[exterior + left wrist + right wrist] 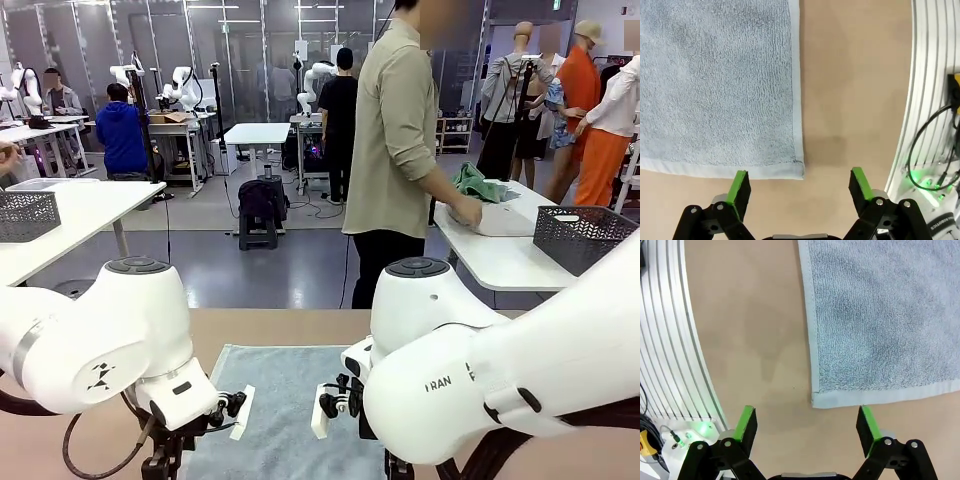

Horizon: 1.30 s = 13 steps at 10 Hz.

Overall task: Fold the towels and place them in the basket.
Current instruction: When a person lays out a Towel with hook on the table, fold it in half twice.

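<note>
Frankly, with my left claw (799, 182) and right claw (807, 422) both spread apart, empty, poised at the near corners of the grey-blue towel (715, 80) lying flat by my edge of the tabletop (850, 75), I feared closing short of its border and grabbing nothing.

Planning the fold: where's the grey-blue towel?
The towel lies flat on the table, front view's lower middle; the open left tool and right tool hover at its near corners.
</note>
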Each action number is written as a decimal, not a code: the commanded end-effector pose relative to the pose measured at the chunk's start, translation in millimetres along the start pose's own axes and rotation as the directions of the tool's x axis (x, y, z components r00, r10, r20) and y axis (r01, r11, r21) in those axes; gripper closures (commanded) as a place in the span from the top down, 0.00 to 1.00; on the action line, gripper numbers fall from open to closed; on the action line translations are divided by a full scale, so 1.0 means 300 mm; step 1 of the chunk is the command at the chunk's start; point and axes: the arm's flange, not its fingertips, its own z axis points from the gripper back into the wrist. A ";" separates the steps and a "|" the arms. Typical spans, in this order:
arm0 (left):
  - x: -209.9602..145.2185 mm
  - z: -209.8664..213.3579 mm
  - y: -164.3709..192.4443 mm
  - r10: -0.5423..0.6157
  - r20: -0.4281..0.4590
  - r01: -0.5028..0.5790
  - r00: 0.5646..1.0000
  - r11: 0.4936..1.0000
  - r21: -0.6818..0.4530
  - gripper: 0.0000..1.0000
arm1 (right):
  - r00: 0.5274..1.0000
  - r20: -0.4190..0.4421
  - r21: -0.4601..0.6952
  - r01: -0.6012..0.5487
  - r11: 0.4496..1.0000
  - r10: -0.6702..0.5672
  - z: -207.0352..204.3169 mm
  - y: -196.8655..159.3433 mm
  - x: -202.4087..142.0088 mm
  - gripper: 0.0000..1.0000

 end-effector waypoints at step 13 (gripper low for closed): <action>-0.119 -0.131 -0.117 -0.024 -0.012 0.025 1.000 0.995 0.101 0.83 | 0.999 0.005 -0.066 -0.037 0.997 0.037 -0.122 0.024 -0.072 0.86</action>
